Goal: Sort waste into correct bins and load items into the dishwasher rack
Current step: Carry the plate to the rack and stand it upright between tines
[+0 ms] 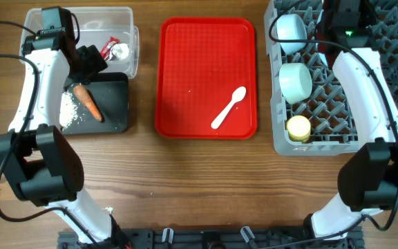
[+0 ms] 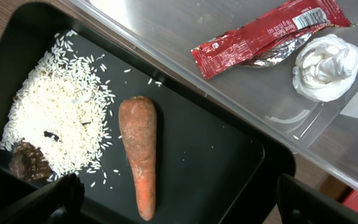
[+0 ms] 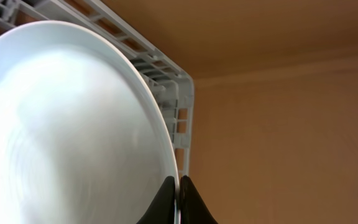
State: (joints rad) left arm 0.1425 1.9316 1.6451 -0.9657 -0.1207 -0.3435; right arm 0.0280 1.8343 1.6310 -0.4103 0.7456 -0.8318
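Note:
My left gripper (image 2: 176, 199) is open and empty, hovering over the black tray (image 2: 216, 168) that holds an orange carrot (image 2: 138, 149) and a pile of rice (image 2: 61, 118). In the overhead view the carrot (image 1: 88, 102) lies just below the gripper (image 1: 88, 63). My right gripper (image 3: 179, 186) is shut on the rim of a white plate (image 3: 67, 124), which stands on edge at the far end of the grey dishwasher rack (image 3: 182, 112). The plate also shows in the overhead view (image 1: 290, 29). A white spoon (image 1: 228, 108) lies on the red tray (image 1: 185, 69).
The clear bin (image 2: 328, 149) behind the black tray holds a red wrapper (image 2: 260, 40) and a crumpled white tissue (image 2: 325, 65). A dark brown lump (image 2: 30, 163) lies by the rice. The rack (image 1: 323, 111) also holds a white cup (image 1: 296, 81) and a yellow item (image 1: 298, 127).

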